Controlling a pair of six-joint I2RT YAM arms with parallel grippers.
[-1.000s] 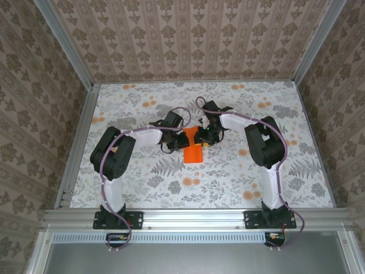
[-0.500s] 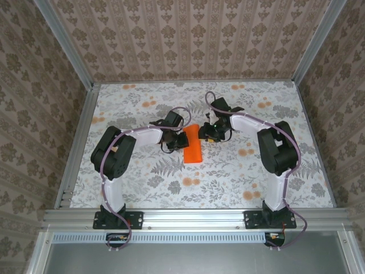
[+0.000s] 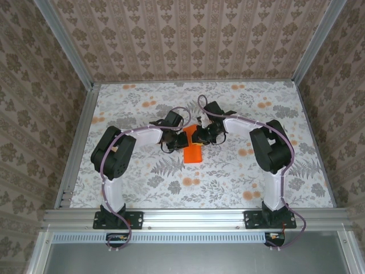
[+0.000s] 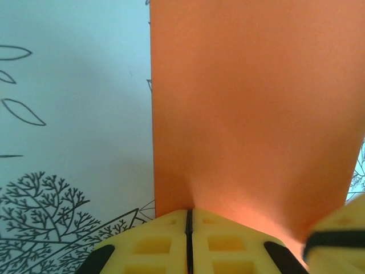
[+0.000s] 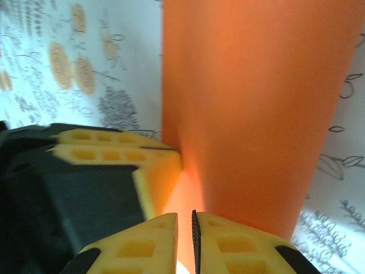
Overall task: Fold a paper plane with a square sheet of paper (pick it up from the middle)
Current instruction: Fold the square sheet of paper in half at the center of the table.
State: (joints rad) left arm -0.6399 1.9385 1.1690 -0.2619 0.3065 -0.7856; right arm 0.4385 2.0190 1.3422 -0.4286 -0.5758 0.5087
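Observation:
The square sheet of paper (image 3: 193, 149) is bright orange and folded into a narrow oblong, lying mid-table with its far end lifted between both grippers. My left gripper (image 3: 175, 138) is on its left side, and its yellow fingers (image 4: 165, 240) are shut on the paper's edge (image 4: 251, 114). My right gripper (image 3: 201, 136) comes in from the right. Its jaws stand almost together, with the paper (image 5: 256, 103) running down into the thin slit between them. The left gripper's fingers (image 5: 122, 151) show close beside it. The paper plane is out of view.
The table (image 3: 228, 182) wears a floral cloth with pale orange blossoms (image 3: 191, 181). Patterned walls and metal frame rails (image 3: 77, 142) enclose it on three sides. Both arms bend inward towards the middle.
Half a second ago the right gripper had drawn back to the right, off the paper. It has since returned to the paper's far end and partly closed. The left gripper kept its hold.

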